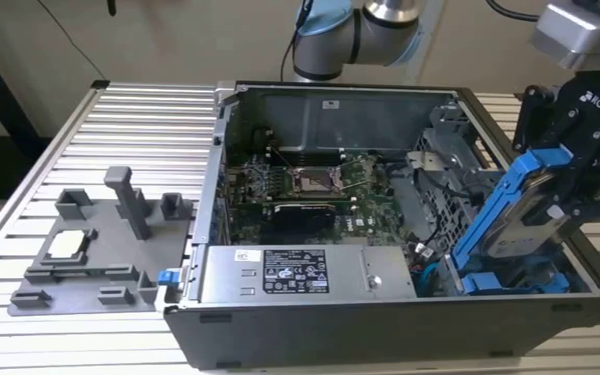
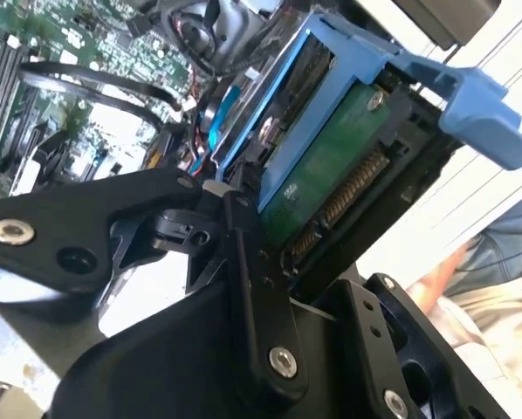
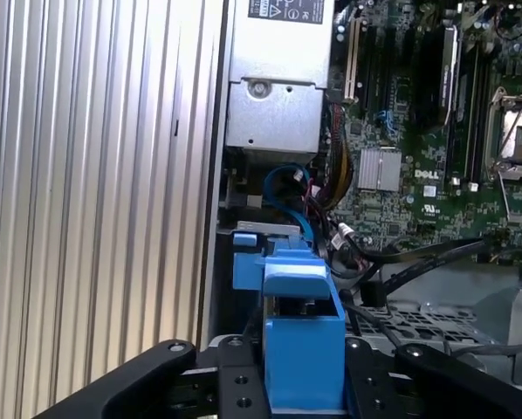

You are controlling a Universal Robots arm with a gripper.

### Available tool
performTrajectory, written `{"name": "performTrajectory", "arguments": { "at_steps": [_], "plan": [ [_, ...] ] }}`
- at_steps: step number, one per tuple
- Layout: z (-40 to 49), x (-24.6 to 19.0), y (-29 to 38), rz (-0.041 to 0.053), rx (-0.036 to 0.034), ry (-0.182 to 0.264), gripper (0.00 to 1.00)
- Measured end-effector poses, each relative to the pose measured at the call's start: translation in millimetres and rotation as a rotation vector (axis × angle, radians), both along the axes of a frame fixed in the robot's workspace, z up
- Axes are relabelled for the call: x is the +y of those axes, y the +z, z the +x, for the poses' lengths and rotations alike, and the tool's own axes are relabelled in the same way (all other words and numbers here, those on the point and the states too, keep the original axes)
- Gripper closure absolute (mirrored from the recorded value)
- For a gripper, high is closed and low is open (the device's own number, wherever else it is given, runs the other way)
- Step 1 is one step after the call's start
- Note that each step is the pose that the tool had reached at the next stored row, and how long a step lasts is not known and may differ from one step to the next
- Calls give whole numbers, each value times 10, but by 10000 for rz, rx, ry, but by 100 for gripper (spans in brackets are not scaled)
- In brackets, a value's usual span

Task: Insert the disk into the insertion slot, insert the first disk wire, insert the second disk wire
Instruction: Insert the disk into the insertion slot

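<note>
Arm (image 1: 358, 35), well apart from gripper (image 1: 564, 168): we log silver-grey cylindrical joints, pale blue end caps. Gripper: matte black housing, white lettering on side. Just above gripper: grey metal box (image 1: 581, 31), black cable (image 1: 503, 9) near it. Finger links (image 2: 243, 288) of gripper, second wrist view: black, flat, angular. We count several silver round-head screws (image 2: 283, 361), plus recessed pivot holes.

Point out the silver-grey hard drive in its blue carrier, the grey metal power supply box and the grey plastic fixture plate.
Silver-grey hard drive (image 1: 537, 219): exterior view, labelled face.
Grey metal power supply box (image 1: 386, 269): exterior view, top panel.
Grey plastic fixture plate (image 1: 74, 293): exterior view, flat base.
</note>
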State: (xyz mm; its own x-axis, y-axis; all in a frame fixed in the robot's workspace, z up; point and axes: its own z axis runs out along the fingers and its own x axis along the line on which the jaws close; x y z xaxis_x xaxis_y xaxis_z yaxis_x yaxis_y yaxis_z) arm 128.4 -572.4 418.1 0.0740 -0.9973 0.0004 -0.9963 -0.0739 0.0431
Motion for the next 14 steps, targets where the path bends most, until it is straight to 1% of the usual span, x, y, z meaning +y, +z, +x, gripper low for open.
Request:
{"name": "performTrajectory", "arguments": {
  "at_steps": [1,2,3,4,5,7,12,14],
  "plan": [
    [4,-1,1,1,78,3,67],
    [13,-1,0,4,195,1,67],
    [29,0,3,-2,272,2,67],
    [51,0,1,-1,314,2,67],
    [73,0,-2,0,331,1,67],
    [85,0,-21,2,338,2,67],
    [100,0,-93,-1,432,2,67],
    [119,0,-113,-8,436,1,67]
  ]
}}
